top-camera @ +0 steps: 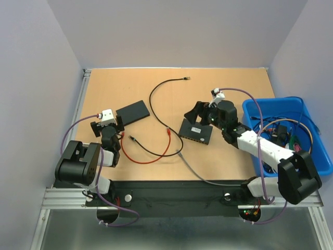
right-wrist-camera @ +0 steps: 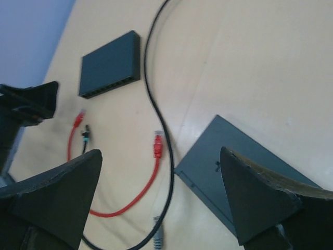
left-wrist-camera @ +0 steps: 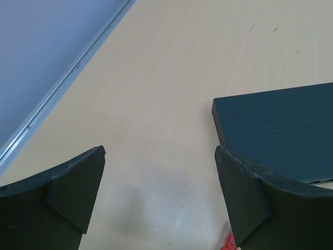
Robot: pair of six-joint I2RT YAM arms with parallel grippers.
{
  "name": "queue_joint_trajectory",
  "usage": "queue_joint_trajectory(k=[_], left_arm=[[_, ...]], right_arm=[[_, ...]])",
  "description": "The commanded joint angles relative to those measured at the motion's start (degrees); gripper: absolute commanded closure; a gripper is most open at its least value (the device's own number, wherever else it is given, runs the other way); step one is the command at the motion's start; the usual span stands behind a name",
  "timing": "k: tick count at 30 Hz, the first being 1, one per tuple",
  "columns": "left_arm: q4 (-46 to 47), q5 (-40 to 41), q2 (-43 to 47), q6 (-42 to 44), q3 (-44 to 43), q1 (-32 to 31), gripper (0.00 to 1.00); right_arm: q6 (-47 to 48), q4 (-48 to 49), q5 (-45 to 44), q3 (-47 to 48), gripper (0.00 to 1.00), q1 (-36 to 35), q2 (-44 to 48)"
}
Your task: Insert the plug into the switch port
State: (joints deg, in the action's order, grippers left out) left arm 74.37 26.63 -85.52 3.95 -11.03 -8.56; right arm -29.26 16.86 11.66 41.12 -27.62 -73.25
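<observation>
Two dark switches lie on the wooden table: a flat one (top-camera: 132, 111) (left-wrist-camera: 281, 127) (right-wrist-camera: 110, 65) at the left and a second one (top-camera: 196, 130) (right-wrist-camera: 250, 166) in the middle. A red cable's plug (top-camera: 167, 132) (right-wrist-camera: 157, 146) lies just left of the middle switch, with a grey plug (top-camera: 180, 153) (right-wrist-camera: 157, 237) nearer me. A black cable (top-camera: 156, 107) ends in a plug (top-camera: 131, 138) (right-wrist-camera: 86, 134). My right gripper (top-camera: 200, 114) (right-wrist-camera: 161, 192) hovers open over the middle switch's far left corner. My left gripper (top-camera: 107, 125) (left-wrist-camera: 160, 190) stands open and empty beside the flat switch.
A blue bin (top-camera: 276, 102) holding more cables stands at the right edge. The red cable's other end (top-camera: 123, 136) (left-wrist-camera: 229, 242) lies near my left gripper. The grey cable runs toward the front edge. Grey walls enclose the table on three sides.
</observation>
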Motion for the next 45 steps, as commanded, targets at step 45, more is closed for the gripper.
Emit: queue_joint_trajectory(k=[45], left_arm=[[-53.27, -25.84, 4.86, -16.79, -41.08, -23.33, 0.01]], right_arm=[[-12.4, -33.57, -32.49, 3.0, 0.0, -5.7, -3.91]])
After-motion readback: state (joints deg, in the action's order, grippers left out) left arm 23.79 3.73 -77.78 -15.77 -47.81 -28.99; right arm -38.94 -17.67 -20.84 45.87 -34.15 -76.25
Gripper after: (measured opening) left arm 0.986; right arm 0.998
